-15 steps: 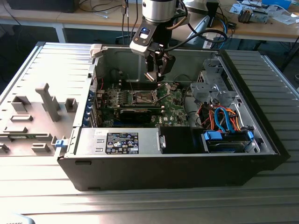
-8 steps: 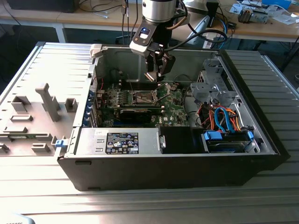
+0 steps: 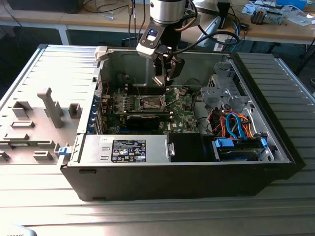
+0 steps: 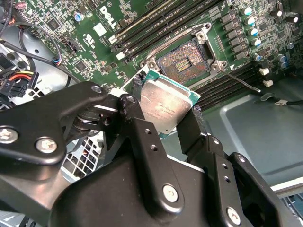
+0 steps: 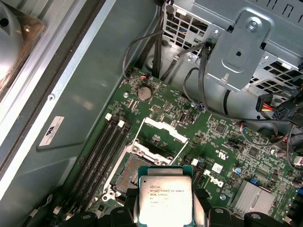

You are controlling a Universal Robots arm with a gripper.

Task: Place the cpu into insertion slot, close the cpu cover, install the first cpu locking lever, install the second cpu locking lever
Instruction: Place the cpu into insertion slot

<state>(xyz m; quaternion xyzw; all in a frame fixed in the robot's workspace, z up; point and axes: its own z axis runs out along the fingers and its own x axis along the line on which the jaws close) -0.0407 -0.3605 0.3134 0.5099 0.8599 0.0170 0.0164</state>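
Grey metal bench (image 3: pixel 147 216), open PC case (image 3: pixel 162 182). The gripper (image 4: pixel 166 100) fingers (image 4: pixel 135 109) are clenched on the cpu (image 4: pixel 163 106) by opposite edges, flat and metal top up. It hangs over the motherboard (image 5: pixel 236 137), near the insertion slot (image 4: pixel 185 61). The cpu cover (image 5: pixel 163 128) is swung open, so the contacts are exposed for seating.

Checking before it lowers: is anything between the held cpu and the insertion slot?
Nothing visible. The gripper holds the cpu over the insertion slot; the cpu cover is swung open, leaving the contacts bare.
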